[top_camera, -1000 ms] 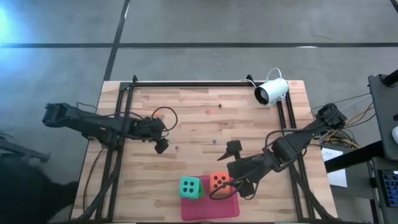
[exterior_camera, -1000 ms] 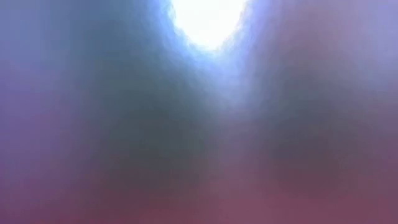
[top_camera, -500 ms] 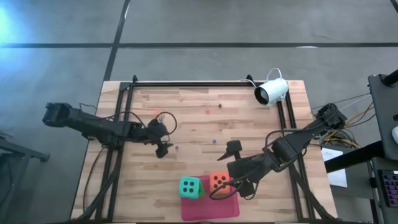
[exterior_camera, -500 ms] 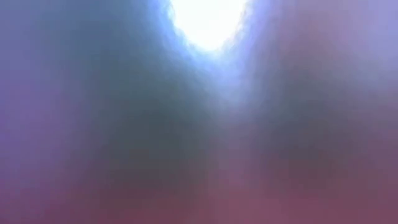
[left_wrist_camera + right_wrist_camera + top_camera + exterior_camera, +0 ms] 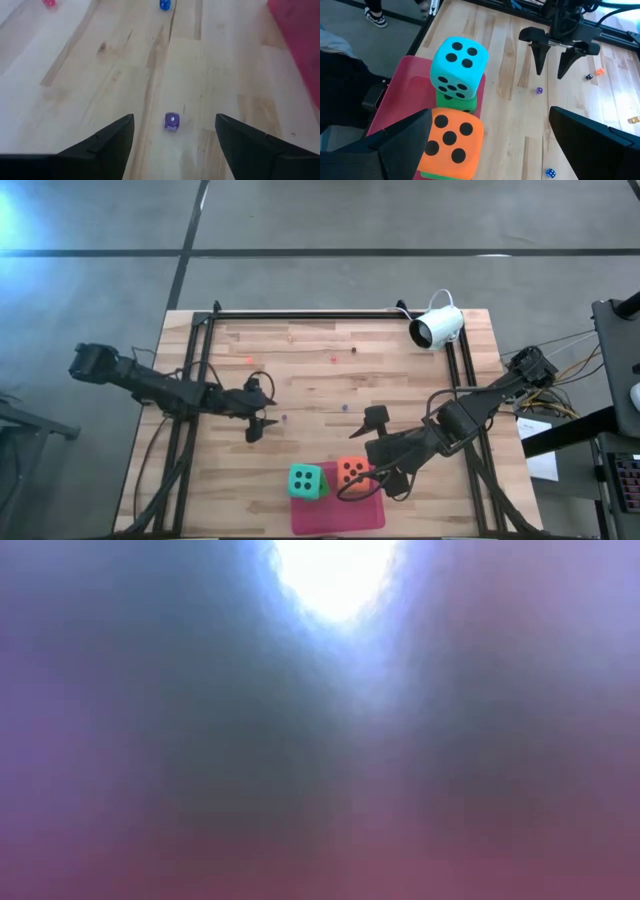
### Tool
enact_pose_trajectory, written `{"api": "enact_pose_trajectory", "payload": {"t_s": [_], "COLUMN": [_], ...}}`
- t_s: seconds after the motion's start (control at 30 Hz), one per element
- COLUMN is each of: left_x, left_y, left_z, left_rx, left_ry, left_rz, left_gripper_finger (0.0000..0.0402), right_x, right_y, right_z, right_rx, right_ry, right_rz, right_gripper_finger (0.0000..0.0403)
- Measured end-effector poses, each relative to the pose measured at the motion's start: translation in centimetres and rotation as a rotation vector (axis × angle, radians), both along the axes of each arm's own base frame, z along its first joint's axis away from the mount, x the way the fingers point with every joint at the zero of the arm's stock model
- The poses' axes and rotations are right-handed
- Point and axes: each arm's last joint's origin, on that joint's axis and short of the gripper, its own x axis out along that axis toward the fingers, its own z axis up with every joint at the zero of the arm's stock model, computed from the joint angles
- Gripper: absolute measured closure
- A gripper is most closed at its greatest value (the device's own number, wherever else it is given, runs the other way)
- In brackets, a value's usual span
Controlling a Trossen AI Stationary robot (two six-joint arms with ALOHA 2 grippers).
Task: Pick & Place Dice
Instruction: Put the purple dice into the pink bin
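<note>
On the pink mat [image 5: 402, 87] at the table's near edge a teal die [image 5: 457, 62] sits on top of a green die [image 5: 456, 104]. Beside them an orange die [image 5: 451, 142] sits on another green one [image 5: 442, 175]. My right gripper [image 5: 383, 452] hangs open above and just right of the orange die [image 5: 351, 471], touching nothing. My left gripper [image 5: 174, 131] is open and tipped down at mid-table. Its fingers stand either side of a tiny purple die [image 5: 171, 121] lying on the wood, apart from it. The low view shows only blur.
More tiny dice lie on the wood: a blue one [image 5: 165, 4], a pink one [image 5: 49, 2], an orange one [image 5: 599, 71] and a black one [image 5: 588, 76]. A white camera [image 5: 437, 327] stands at the far right corner. Black frame rails [image 5: 195, 370] run along the table's sides.
My left gripper has sunk toward the table and shifted slightly toward the near edge, tipping its fingers downward and rolling at the wrist. My right gripper and the stacked dice have kept still.
</note>
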Motion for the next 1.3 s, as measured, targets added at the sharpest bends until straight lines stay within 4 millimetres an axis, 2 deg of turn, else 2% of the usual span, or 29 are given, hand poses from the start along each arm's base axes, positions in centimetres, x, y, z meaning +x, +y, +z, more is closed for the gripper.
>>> {"api": "enact_pose_trajectory", "payload": {"t_s": [0.2, 1.03, 1.3], "left_x": [0.1, 2.9, 4.0], "left_y": [0.0, -0.2, -0.4], "left_z": [-0.1, -3.5, -4.3], "left_rx": [-0.001, 0.104, 0.108], "left_ry": [-0.05, 0.107, 0.134], "left_rz": [-0.005, 0.011, 0.002], "left_gripper_finger": [0.0134, 0.0163, 0.0194], "right_x": [0.0, 0.0, 0.0], "right_y": [0.0, 0.0, 0.0], "right_z": [0.0, 0.0, 0.0], "right_rx": [0.0, 0.0, 0.0], "right_ry": [0.0, 0.0, 0.0], "right_rz": [0.0, 0.0, 0.0], "right_gripper_finger": [0.0003, 0.0003, 0.0003]}}
